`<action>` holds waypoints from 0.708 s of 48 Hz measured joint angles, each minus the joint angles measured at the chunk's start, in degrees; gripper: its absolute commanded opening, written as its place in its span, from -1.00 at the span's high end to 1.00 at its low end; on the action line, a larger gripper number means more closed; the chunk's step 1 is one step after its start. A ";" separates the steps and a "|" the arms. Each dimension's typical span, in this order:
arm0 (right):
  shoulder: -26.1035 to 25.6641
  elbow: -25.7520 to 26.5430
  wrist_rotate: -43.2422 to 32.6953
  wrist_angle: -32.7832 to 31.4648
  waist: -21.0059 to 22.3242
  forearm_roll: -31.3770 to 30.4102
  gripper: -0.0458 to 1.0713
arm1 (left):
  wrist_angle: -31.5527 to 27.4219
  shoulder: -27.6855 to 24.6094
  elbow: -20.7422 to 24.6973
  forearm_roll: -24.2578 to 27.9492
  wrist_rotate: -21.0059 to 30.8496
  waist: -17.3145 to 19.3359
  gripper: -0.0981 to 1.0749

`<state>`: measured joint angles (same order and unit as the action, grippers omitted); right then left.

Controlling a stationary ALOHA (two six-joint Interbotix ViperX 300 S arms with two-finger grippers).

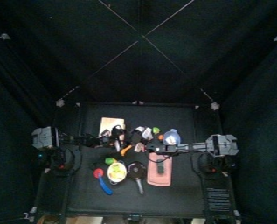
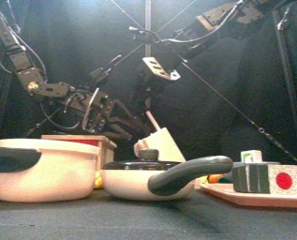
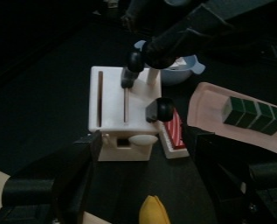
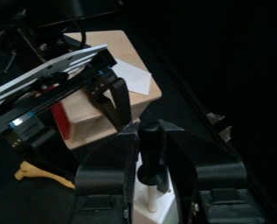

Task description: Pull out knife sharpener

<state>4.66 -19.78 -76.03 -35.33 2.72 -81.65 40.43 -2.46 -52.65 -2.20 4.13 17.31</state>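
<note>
The tan box [image 4: 123,70] with a red edge lies on the table, also seen in the right wrist view and front view [image 2: 78,142]. My right gripper [image 4: 152,131] is raised beside the box's end, its jaws closed on the knife sharpener [image 4: 152,175], a tool with a black handle standing in the white knife block. From the front, the right gripper [image 2: 157,67] hangs well above the table. My left gripper [image 3: 147,175] stands wide open at the same end of the box, holding nothing. The front view shows the left gripper [image 2: 98,111] above the box.
A cream pot [image 2: 38,169] and a lidded pan [image 2: 144,178] stand at the table's front. A pink tray [image 3: 222,109] with dark green blocks lies beside the lidded pan. A banana [image 3: 155,210] and a blue bowl [image 3: 187,63] sit close by.
</note>
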 measured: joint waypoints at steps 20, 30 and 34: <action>0.00 0.00 -0.09 0.00 0.18 0.00 -0.23 | 0.00 -0.62 0.97 -1.23 -0.79 0.79 -0.92; 0.00 -0.09 -0.09 0.00 0.18 0.44 -0.23 | 0.00 -2.02 2.37 -1.32 -2.72 0.70 -0.92; 0.09 -0.18 -0.09 0.00 0.18 0.53 -0.23 | 0.00 -2.64 2.99 -1.41 -3.60 0.26 -0.92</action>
<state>4.75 -19.95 -76.11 -35.33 2.90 -81.12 40.43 -5.10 -49.66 -3.60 0.53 17.58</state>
